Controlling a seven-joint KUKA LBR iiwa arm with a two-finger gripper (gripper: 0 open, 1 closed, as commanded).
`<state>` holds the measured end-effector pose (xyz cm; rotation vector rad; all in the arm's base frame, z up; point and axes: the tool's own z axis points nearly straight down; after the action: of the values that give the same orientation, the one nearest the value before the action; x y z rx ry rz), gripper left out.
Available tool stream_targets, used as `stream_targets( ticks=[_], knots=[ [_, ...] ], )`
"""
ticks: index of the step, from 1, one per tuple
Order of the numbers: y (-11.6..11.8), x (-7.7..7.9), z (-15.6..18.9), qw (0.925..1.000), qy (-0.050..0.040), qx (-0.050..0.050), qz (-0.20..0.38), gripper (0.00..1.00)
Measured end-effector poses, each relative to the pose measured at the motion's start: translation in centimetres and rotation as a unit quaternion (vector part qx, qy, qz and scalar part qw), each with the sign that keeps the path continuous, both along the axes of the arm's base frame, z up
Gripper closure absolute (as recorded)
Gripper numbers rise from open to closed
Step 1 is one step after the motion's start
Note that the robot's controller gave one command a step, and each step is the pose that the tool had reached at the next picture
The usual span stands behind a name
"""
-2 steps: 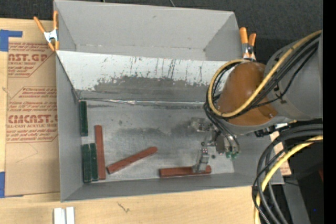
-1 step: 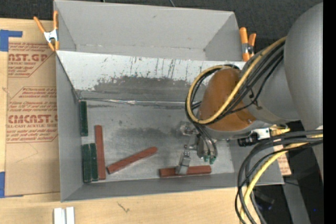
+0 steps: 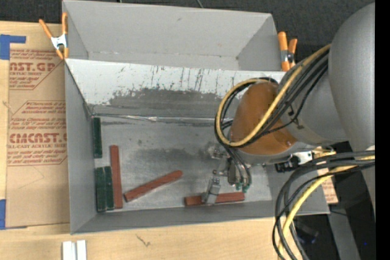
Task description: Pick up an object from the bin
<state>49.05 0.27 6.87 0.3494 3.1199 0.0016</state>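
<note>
Grey bin, three red bars, claw

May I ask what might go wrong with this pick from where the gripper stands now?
1. The gripper is low over a thin red stick lying flat beside the front wall; it may scrape that wall.
2. So thin and flat a stick may slip or twist out when lifted.
3. The cables loop low into the bin and might catch its rim as the arm rises.
</note>
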Motion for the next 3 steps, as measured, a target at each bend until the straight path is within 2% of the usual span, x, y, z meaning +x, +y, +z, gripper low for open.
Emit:
stream_targets(
  ticks=[1, 2, 3],
  knots=[
    [-0.1, 0.0, 0.0, 1.0, -0.0002, -0.001, -0.003, 0.0],
    [6.6, 2.1, 0.8, 0.9994, 0.0014, -0.001, 0.035, 0.0],
    [7.5, 0.5, 0.2, 0.9998, -0.0002, 0.0, 0.021, 1.0]
  ],
)
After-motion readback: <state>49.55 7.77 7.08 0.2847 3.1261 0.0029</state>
